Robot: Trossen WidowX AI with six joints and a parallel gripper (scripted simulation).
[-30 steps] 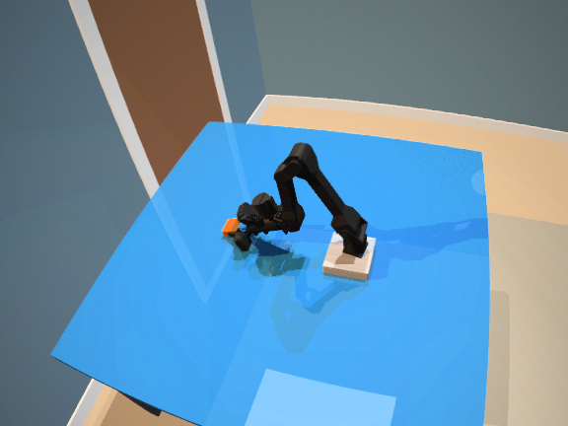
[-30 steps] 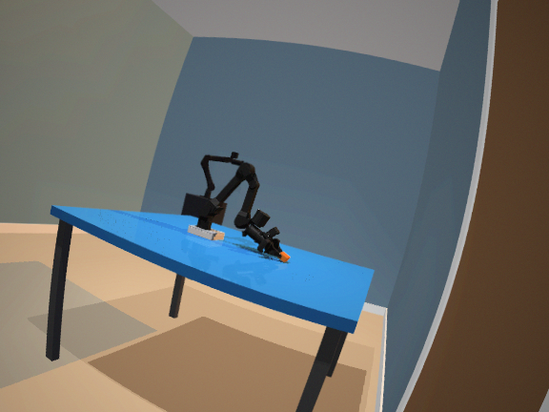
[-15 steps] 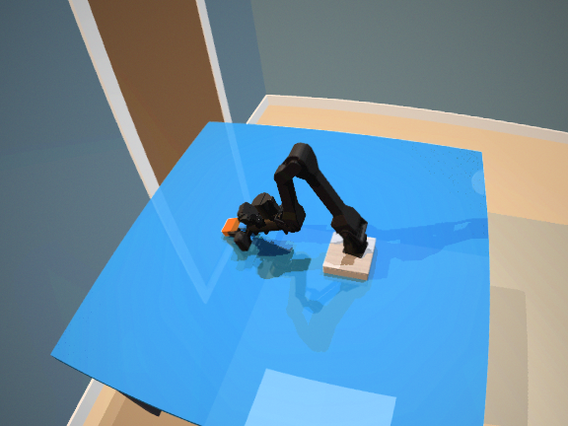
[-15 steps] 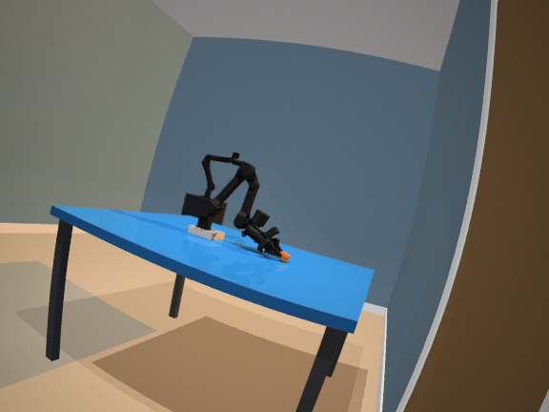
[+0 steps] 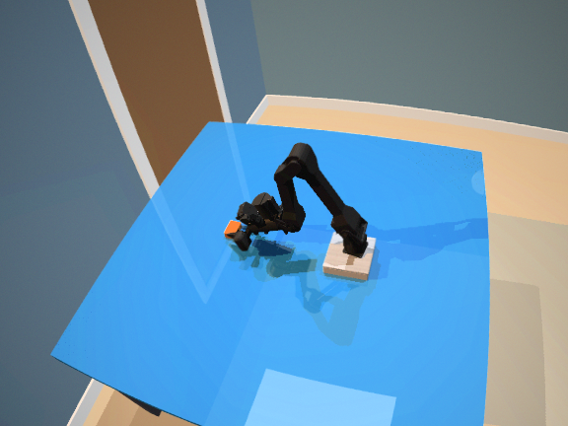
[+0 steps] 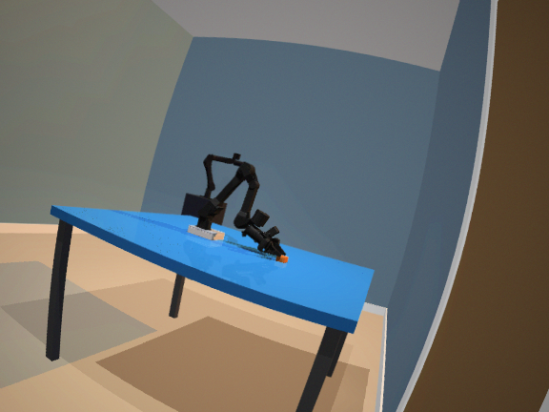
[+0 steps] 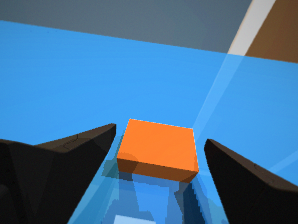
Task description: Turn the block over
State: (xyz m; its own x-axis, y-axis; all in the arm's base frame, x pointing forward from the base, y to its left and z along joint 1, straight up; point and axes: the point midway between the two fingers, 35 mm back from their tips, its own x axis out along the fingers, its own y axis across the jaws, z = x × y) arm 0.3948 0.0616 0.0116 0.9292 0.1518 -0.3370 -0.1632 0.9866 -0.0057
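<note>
The orange block [image 5: 233, 228] [image 6: 282, 258] [image 7: 159, 145] rests on the blue table [image 5: 173, 320] [image 6: 310, 286]. Its upper face and the side toward the wrist camera look plain orange; no mark shows on them, and the underside is hidden. My gripper [image 5: 241, 233] [image 7: 160, 136] is open and tilted low over the table. In the wrist view its two dark fingers stand on either side of the block, with a gap on each side. In the exterior view the fingertips are close to the block and partly hide it.
The arm's pale wooden base [image 5: 340, 266] [image 6: 205, 233] stands on the table behind the gripper. The far table edge shows beyond the block in the wrist view. A thin black jointed form [image 6: 208, 176] and a dark box [image 6: 191, 204] show behind the base.
</note>
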